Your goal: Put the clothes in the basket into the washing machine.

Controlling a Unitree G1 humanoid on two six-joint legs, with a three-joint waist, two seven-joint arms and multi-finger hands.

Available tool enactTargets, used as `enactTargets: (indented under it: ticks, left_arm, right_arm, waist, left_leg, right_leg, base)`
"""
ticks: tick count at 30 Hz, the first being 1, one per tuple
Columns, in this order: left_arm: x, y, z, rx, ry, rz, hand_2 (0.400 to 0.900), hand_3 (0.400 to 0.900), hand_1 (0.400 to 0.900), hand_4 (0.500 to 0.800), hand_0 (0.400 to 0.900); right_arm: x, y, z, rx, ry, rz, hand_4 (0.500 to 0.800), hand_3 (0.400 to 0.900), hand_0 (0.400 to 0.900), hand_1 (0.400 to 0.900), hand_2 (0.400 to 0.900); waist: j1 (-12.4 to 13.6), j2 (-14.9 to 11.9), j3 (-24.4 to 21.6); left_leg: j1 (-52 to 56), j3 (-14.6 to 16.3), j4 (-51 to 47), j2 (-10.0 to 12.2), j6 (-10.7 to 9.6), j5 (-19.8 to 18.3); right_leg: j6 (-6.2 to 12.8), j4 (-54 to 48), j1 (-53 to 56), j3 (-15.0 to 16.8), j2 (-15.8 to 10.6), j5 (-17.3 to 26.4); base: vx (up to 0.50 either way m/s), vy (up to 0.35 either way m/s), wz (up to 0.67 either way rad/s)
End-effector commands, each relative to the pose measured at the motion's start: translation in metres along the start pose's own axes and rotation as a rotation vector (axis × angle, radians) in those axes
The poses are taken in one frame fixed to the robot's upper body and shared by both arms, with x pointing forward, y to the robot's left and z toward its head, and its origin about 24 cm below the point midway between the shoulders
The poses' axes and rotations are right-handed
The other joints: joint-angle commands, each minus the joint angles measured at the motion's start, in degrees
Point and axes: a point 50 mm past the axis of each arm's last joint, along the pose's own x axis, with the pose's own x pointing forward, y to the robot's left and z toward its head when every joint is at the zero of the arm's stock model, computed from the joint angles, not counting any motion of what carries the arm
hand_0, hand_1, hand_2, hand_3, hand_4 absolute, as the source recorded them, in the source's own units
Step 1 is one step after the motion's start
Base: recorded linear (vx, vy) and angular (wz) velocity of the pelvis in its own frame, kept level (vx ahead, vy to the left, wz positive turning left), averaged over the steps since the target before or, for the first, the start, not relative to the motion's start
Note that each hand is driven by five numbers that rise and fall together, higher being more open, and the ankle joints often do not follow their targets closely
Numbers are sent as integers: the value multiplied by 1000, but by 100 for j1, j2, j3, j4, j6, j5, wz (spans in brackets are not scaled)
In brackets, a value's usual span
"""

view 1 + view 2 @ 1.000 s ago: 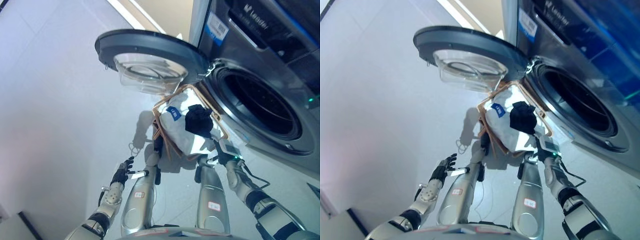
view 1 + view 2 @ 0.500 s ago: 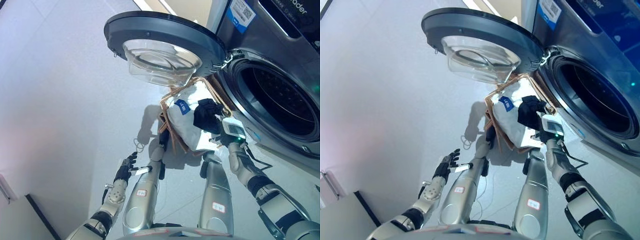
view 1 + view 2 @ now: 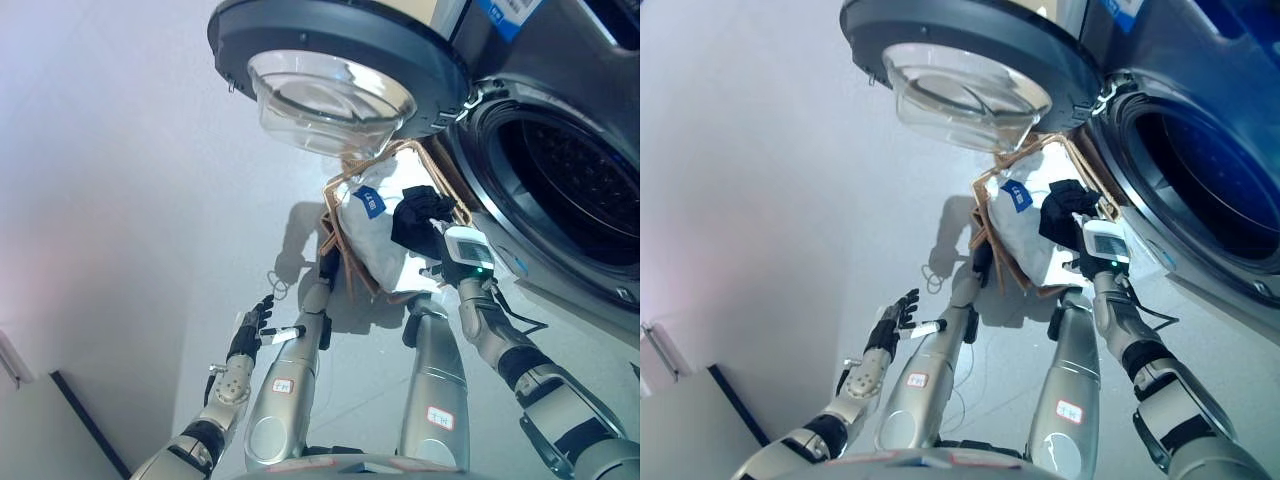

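Right hand [image 3: 436, 262] now nearer black garment [image 3: 420, 217], grip unclear; basket [image 3: 345, 270] lengthwise toward drum [image 3: 580, 190]; left hand [image 3: 245, 338] slack.

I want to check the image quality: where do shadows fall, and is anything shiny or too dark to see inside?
Left eye view: the basket casts a soft shadow on the pale floor to its left; the door's glass bowl shows bright reflections. Right eye view: the washing machine drum is dark, its inside hard to read; the white cloth is brightly lit beside the black garment.
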Motion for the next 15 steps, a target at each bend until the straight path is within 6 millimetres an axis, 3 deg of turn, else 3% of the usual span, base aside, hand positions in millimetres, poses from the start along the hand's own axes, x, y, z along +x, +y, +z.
enactTargets:
  ticks: [1,4,8,15]
  left_arm:
    - [-11,12,-22,15,75,62,900,900,900,800,900]
    - [-10,12,-21,4,66,62,900,900,900,800,900]
    - [-8,11,-15,16,42,46,900,900,900,800,900]
    - [-10,10,-17,-15,44,52,900,900,900,800,900]
  right_arm:
    - [10,-26,-14,-33,16,-143,800,900,900,900,900]
    - [16,-33,-22,-39,70,-174,800,900,900,900,900]
    - [35,-63,-31,-50,145,-258,800,900,900,900,900]
    - [28,-52,-28,-11,127,-236,800,900,900,900,900]
  waist:
    - [62,199,-104]
    - [124,263,-92]
    - [216,325,-91]
    - [251,269,-52]
  left_leg:
    - [-462,234,624,-373,10,-565]
    - [-752,220,823,-419,-1,-605]
    - [-871,202,1006,-492,-13,-781]
    - [-862,123,976,-541,8,-743]
  right_leg:
    - [64,218,62,15,119,52]
    - [52,515,-198,15,78,-68]
    - [75,783,-288,78,23,-295]
    - [34,860,-291,59,67,-394]
  base:
    - [-14,17,18]
    - [-5,21,18]
    - [88,-20,22]
    - [32,-6,2]
